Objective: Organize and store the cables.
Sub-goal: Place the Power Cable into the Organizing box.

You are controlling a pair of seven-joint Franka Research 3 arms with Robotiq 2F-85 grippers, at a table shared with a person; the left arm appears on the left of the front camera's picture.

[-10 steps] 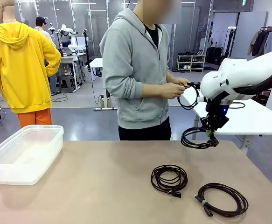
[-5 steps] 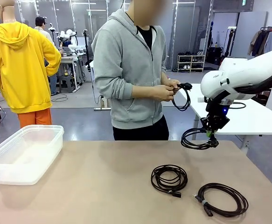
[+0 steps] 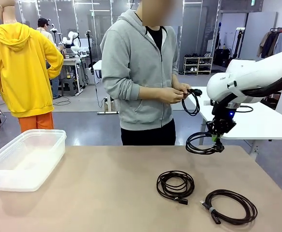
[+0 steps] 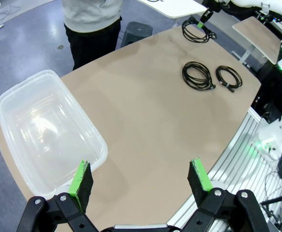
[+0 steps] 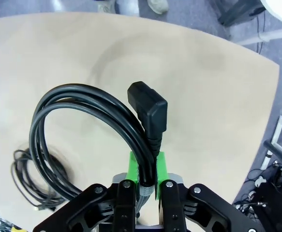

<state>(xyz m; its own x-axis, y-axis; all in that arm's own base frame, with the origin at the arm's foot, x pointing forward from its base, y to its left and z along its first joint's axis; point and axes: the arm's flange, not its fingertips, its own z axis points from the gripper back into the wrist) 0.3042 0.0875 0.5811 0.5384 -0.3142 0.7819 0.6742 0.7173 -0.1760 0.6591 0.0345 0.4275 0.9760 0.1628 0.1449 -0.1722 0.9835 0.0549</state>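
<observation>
Coiled cable [image 5: 82, 96] hangs clamped in the right jaws over the table [image 3: 107, 193], left jaws spread wide.

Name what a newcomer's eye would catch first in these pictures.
The right gripper, shut on a coiled black cable, holds it above the table's far right edge. Across the table a person in a grey hoodie handles another cable. A middle coil and a right-hand coil lie on the tabletop; a clear tub stands at the left.
</observation>
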